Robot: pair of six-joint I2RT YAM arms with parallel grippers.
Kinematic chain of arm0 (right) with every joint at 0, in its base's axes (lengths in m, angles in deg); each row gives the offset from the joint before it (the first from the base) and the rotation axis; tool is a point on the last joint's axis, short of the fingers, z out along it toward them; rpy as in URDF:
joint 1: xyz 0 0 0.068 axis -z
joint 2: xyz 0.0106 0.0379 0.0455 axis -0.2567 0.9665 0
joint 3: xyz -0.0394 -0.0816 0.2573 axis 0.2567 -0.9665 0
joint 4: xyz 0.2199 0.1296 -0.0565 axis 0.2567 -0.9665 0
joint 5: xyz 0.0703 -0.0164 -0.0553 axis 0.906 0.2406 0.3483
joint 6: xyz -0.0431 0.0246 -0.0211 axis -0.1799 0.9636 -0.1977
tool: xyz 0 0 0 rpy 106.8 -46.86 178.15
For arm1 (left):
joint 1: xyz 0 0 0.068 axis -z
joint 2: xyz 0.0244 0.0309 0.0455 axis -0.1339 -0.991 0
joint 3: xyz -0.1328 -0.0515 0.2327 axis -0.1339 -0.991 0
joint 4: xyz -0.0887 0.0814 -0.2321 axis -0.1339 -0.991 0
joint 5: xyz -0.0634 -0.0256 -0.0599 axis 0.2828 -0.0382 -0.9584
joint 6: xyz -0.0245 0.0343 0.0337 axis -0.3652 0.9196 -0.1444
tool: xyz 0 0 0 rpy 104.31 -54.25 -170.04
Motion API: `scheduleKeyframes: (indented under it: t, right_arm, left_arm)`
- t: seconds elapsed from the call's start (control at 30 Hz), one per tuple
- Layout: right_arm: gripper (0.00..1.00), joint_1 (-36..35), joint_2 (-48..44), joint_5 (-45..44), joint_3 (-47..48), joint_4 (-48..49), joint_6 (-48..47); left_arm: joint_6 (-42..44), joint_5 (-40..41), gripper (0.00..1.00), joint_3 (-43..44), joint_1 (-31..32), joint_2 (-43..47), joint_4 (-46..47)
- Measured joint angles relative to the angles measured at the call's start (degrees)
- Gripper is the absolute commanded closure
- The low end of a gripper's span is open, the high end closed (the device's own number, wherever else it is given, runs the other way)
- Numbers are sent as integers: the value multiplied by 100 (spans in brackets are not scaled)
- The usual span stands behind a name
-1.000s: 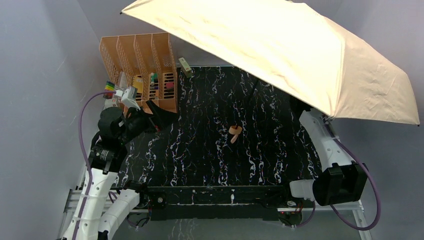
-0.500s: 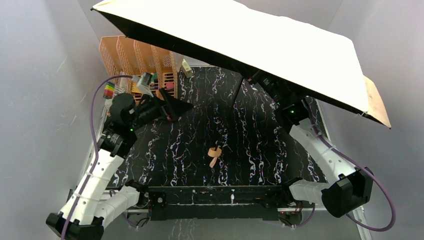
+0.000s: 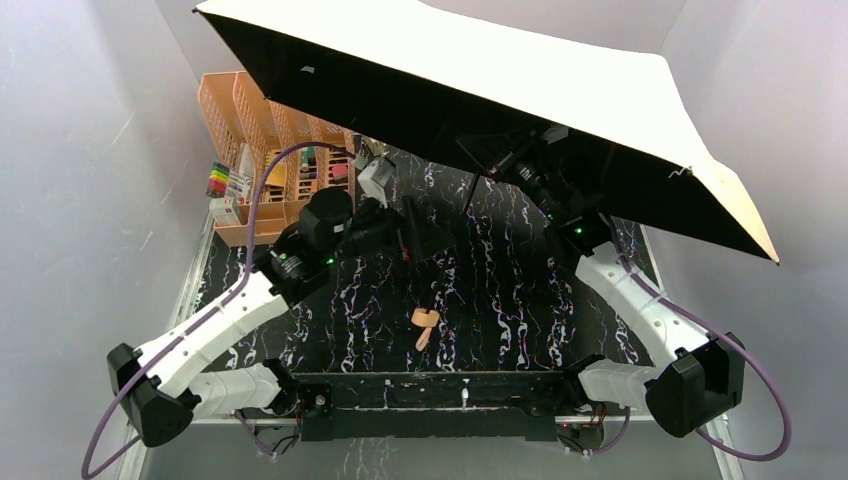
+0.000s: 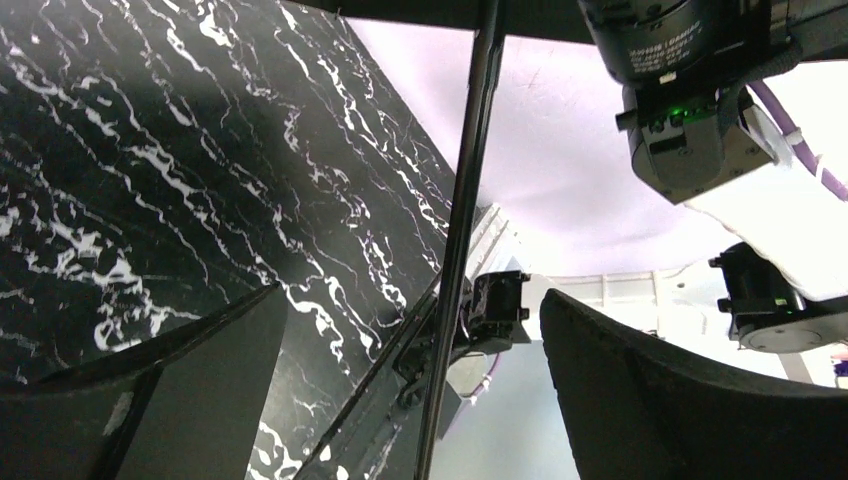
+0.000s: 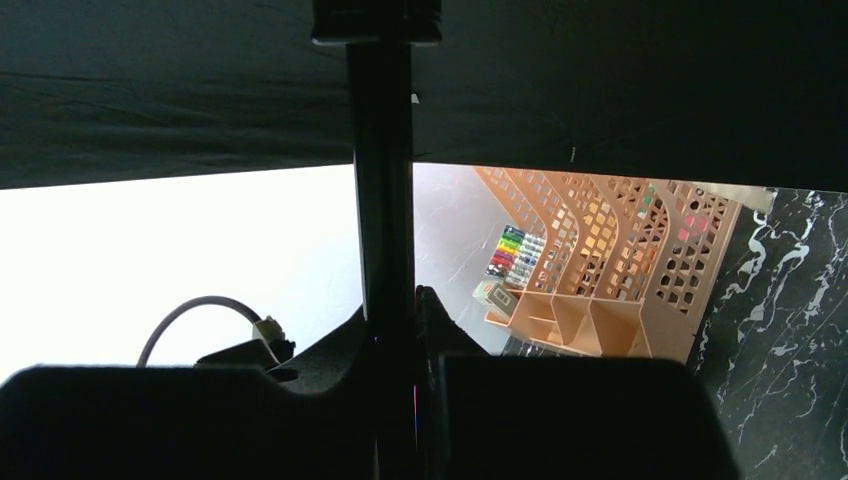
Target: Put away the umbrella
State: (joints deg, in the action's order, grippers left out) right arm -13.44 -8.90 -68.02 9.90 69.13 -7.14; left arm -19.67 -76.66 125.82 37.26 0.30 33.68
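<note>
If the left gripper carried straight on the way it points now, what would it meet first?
The left gripper would likely meet the umbrella's shaft first; it crosses the gap between the open jaws, depth unclear.

The open umbrella [image 3: 520, 70] hides the tabletop's [image 3: 500, 300] far right corner, part of the organizer [image 3: 235, 100] and the right fingers [image 5: 560, 420] from above. Its shaft [image 4: 460, 230] runs off the left wrist view's top and bottom edges. The organizer's contents are too small to identify.
</note>
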Motion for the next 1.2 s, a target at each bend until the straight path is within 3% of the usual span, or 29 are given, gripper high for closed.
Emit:
scheduleKeyframes:
  t: [0.5,0.6,0.77,1.03,1.17,1.2]
  right_arm:
    - [100,-31,-72,507,-212,66,337]
    - [100,-31,-76,608,-289,107,422]
    - [100,-31,-74,688,-363,136,457]
    - [100,-28,-17,793,-387,232,522]
    - [100,-20,-17,820,-393,273,518]
    - [100,-17,-17,817,-393,295,487]
  left_arm:
    - [396,72,32,527,442,-1296,728]
    - [396,46,42,529,446,-1335,802]
    - [369,-7,70,533,457,-1342,997]
    - [437,-122,81,573,509,-1355,1071]
    - [457,-232,99,614,518,-1403,1113]
    - [409,-216,100,616,516,-1410,1104]
